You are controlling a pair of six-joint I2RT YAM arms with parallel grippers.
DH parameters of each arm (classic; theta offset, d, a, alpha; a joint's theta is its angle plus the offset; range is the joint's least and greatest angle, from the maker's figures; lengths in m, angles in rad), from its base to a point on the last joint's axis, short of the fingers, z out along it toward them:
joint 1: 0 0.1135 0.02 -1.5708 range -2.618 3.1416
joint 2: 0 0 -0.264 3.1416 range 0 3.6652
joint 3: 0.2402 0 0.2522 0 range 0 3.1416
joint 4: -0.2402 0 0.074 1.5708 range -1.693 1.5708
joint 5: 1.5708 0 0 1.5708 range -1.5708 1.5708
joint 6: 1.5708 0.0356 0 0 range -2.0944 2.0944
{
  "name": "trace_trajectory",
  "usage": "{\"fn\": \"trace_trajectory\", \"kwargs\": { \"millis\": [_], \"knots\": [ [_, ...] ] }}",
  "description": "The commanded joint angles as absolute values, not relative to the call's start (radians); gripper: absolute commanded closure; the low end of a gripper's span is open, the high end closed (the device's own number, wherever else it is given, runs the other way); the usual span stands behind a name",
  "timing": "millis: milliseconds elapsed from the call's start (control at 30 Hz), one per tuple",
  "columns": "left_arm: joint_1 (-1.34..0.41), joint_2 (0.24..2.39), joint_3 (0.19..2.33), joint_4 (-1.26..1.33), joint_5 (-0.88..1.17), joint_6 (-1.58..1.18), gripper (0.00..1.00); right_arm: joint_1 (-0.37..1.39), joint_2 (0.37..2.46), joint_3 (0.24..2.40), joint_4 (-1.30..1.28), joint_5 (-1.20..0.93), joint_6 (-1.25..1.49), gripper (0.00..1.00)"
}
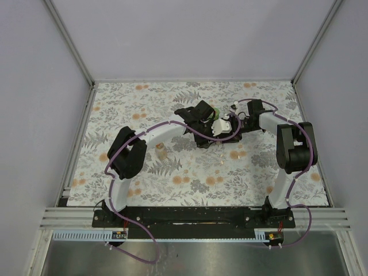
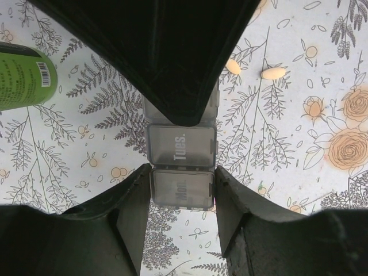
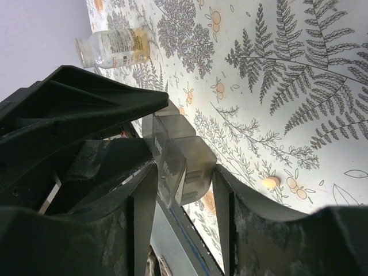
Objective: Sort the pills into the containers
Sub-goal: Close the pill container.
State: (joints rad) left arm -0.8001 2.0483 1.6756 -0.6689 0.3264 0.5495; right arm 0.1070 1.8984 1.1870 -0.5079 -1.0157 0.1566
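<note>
We are holding the pill organizer (image 2: 181,144) up over the middle of the surface (image 2: 299,190), between both arms. It is a smoky, translucent strip of square compartments. The lids facing the left wrist camera read "Mon." and "Tues.", and both of those look closed.

Its long axis is running straight away from the left claw (image 2: 183,192), up that view and under the dark body of the other arm, so the two claws are meeting it from opposite ends. The left claw is gripping the "Mon." end, with a finger pressed against each side wall. The right claw (image 3: 184,172) is around the far end but not yet gripping it: its fingers are sitting on either side of a clear compartment, and one thin flap there looks lifted, though we cannot say for sure.

Neither arm is nearer, since both are already at the organizer. We judge that the coming move depends on keeping the strip level along that shared axis.

Two pale oval pills (image 2: 273,73) are lying loose on the floral surface, off to one side of the strip. A green bottle (image 2: 23,77) is on the other side, and a clear bottle (image 3: 115,46) is lying well apart.
</note>
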Motion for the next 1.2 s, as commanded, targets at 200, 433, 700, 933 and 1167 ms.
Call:
{"fn": "trace_trajectory", "kwargs": {
  "millis": [200, 433, 700, 933, 1167],
  "knots": [
    [-0.796, 1.987, 1.724, -0.575, 0.287, 0.479, 1.00, 0.107, 1.901, 1.178, -0.469, -1.095, 0.193, 0.58],
    [-0.796, 1.985, 1.720, -0.575, 0.253, 0.456, 1.00, 0.107, 1.894, 1.172, -0.459, -1.098, 0.199, 0.62],
    [-0.796, 1.991, 1.733, -0.569, 0.221, 0.399, 1.00, 0.107, 1.891, 1.166, -0.454, -1.111, 0.201, 0.49],
    [-0.798, 1.983, 1.732, -0.563, 0.227, 0.385, 1.00, 0.107, 1.888, 1.164, -0.446, -1.118, 0.202, 0.52],
    [-0.799, 1.957, 1.701, -0.563, 0.273, 0.385, 1.00, 0.106, 1.888, 1.166, -0.442, -1.117, 0.207, 0.46]
  ]
}}
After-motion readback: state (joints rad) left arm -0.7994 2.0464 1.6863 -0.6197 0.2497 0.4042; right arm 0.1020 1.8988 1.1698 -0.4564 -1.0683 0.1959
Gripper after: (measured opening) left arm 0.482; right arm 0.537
